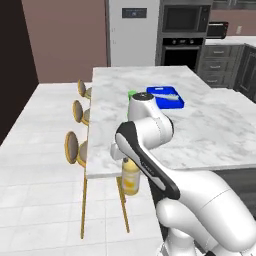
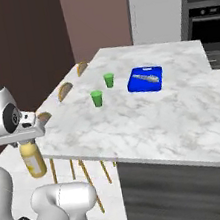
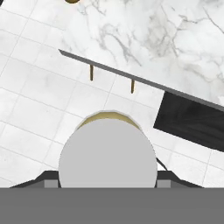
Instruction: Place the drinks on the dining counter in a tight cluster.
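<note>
My gripper [image 2: 24, 141] is shut on the grey cap [image 3: 108, 155] of the tall yellow juice bottle [image 1: 130, 178] [image 2: 33, 160]. The bottle hangs upright over the tiled floor, just outside the near stool-side corner of the dining counter [image 1: 150, 135] [image 2: 134, 123]. In the hand view the cap covers the bottle, and the counter's marble top [image 3: 144, 30] lies beyond its dark edge. The blue-capped water bottle and the brown beer bottle are out of view.
Two green cups [image 2: 97, 98] [image 2: 109, 79] and a blue tray [image 1: 165, 96] [image 2: 145, 78] stand on the counter's far half. Tan bar stools [image 1: 75, 147] [image 1: 79, 111] line its left side; stool legs [image 3: 91, 72] and a dark cabinet panel [image 3: 188, 124] sit under the overhang.
</note>
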